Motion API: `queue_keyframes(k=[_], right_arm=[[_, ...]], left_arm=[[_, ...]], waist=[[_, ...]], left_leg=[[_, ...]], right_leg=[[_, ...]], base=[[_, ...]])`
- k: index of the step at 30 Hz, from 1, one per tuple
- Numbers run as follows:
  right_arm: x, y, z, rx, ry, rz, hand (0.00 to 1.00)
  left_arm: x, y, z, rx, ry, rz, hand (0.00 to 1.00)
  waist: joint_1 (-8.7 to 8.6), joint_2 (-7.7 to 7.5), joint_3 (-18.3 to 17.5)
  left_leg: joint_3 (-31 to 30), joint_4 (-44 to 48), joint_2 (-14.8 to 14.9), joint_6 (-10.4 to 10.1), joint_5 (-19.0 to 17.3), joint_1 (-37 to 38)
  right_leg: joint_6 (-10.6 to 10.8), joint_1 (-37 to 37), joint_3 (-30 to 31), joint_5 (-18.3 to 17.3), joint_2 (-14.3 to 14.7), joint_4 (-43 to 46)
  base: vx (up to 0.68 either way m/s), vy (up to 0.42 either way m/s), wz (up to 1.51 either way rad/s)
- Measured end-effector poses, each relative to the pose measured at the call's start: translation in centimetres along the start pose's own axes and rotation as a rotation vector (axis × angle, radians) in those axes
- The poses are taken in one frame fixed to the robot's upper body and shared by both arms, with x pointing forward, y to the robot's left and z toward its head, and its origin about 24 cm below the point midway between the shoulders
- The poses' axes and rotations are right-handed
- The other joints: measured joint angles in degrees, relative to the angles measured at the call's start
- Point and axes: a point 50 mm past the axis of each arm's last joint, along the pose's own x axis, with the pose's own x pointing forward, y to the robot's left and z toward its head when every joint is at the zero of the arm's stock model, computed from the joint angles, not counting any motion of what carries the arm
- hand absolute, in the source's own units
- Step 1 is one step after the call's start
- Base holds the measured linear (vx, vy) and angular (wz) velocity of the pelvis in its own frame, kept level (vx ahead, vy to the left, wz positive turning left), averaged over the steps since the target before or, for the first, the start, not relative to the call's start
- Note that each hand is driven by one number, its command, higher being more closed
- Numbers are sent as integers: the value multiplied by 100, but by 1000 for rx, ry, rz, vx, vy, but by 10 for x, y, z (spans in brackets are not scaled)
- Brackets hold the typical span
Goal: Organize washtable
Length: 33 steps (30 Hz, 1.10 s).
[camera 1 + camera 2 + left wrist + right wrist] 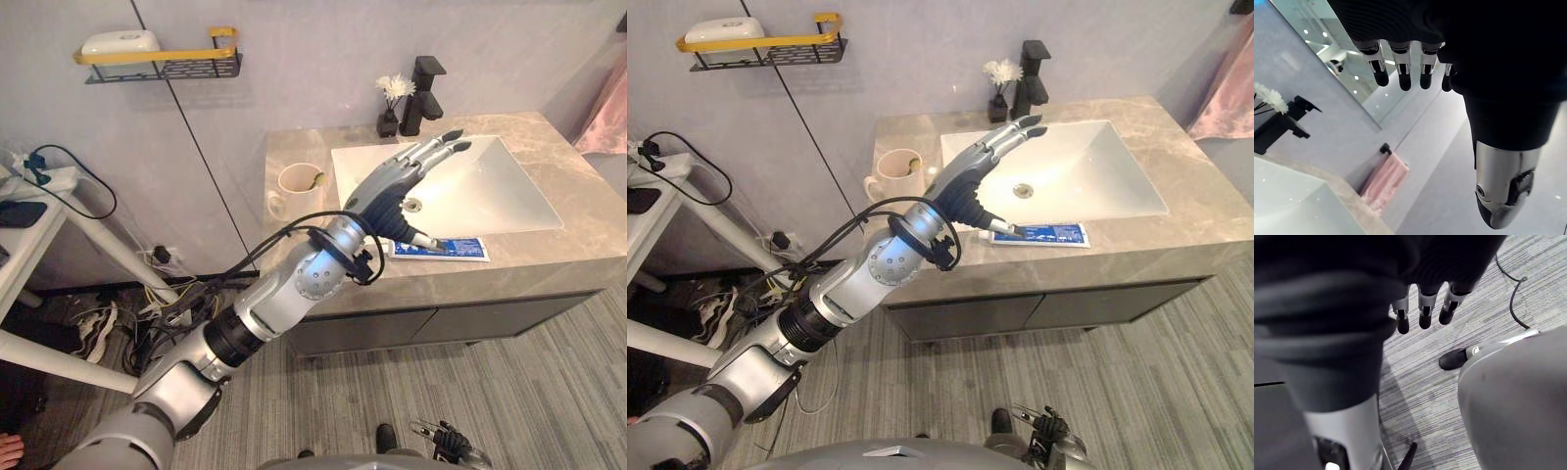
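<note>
A beige cup [299,179] with something yellow-green inside stands on the marble washtable [588,235], left of the white sink [490,191]. Along the counter's front edge lies a blue-and-white toothpaste tube [446,248]. My left hand [397,186] is raised above the sink's left rim, open, with its fingers [1400,73] straight and nothing held; it hovers over the tube's left end. My right hand [1422,308] hangs low over the carpet floor, also open and empty, and its fingers show at the lower edge of the left eye view [446,439].
A black faucet [423,93] and a small dark vase of white flowers [392,103] stand behind the sink. On the wall at the left hangs a yellow-railed shelf [162,59] with a white dish. A pink towel [602,117] hangs at the right. White furniture [39,225] stands at the far left.
</note>
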Motion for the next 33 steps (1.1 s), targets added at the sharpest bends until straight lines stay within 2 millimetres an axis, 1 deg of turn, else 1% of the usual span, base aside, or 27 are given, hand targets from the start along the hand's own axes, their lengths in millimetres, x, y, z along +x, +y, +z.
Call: queue_keyframes(k=[3, 5, 9, 13, 17, 19, 21, 22, 26, 28, 30, 33], right_arm=[[0, 0, 0, -5, -2, -1, 0], [0, 0, 1, -7, -3, -6, 0], [0, 0, 1, -9, -4, -12, 0], [0, 0, 1, -13, -6, -14, 0], [0, -2, 3, -13, -10, -19, 0], [0, -1, 10, -13, -39, -15, 0], [0, -2, 10, -14, -42, -17, 0], [0, -2, 11, -14, -43, -17, 0], [0, -4, 12, -16, -45, -23, 0], [0, -4, 13, -16, -47, -22, 0], [1, -2, 16, -17, -55, -19, 0], [1, -2, 15, -17, -54, -19, 0]], left_arm=[[1, -8, 3, 9, -13, -26, 0], [1, -15, 2, 7, -8, -52, 0], [1, -27, -13, 11, 63, -87, 0], [-2, -31, -27, 49, 125, -110, 0], [-10, -38, -51, 71, 231, -147, 0], [-15, -36, -61, 82, 277, -148, 0], [-18, -36, -66, 90, 298, -150, 0], [-20, -37, -70, 93, 318, -157, 0], [-23, -38, -73, 91, 336, -161, 0], [-23, -36, -77, 93, 353, -151, 0], [-25, -30, -82, 98, 382, -131, 0], [-28, -28, -86, 112, 396, -134, 0]], waist=[[-5, 3, -1], [-7, 6, -3], [-18, 8, -3], [-22, 10, -2], [-50, 52, 20], [-94, 114, 61], [-138, 150, 84], [-155, 155, 87], [-175, 158, 114], [-187, 154, 162], [-203, 156, 284], [-205, 154, 335]], left_leg=[[2, 0, -13, 1, 1, 4], [4, 1, -21, 1, 1, 10], [27, 3, -41, 2, 1, 17], [85, 1, -41, 2, 1, 14], [103, -46, -41, 1, 0, 107], [101, -88, -40, 7, 4, 127], [101, -127, -40, 24, 17, 135], [106, -153, -35, 24, 18, 157], [148, -225, -14, 24, 18, 204], [175, -253, -11, 24, 17, 255], [190, -291, -13, 24, 17, 332], [192, -310, -14, 24, 17, 325]], right_leg=[[5, 2, 1, 3, -13, 0], [8, 8, 2, 5, -21, 0], [18, 6, 24, 12, -33, 1], [27, -60, 89, 18, -33, 19], [14, 28, 82, 34, -25, -9], [9, 27, 72, 32, -24, -37], [7, 31, 69, 34, -24, -46], [2, 34, 69, 31, -19, -49], [-1, 31, 69, 29, -5, -53], [1, 55, 52, 30, -2, -54], [1, 108, 16, 30, -5, -56], [2, 90, -7, 31, -5, -57]], base=[[0, 0, 0], [0, 0, 0], [-2, 7, -2], [-6, 7, -8], [5, 0, -3], [0, 0, 0], [0, 0, 0], [17, -9, -3], [31, -10, -6], [29, 0, -6], [5, 3, -2], [0, 0, 0]])
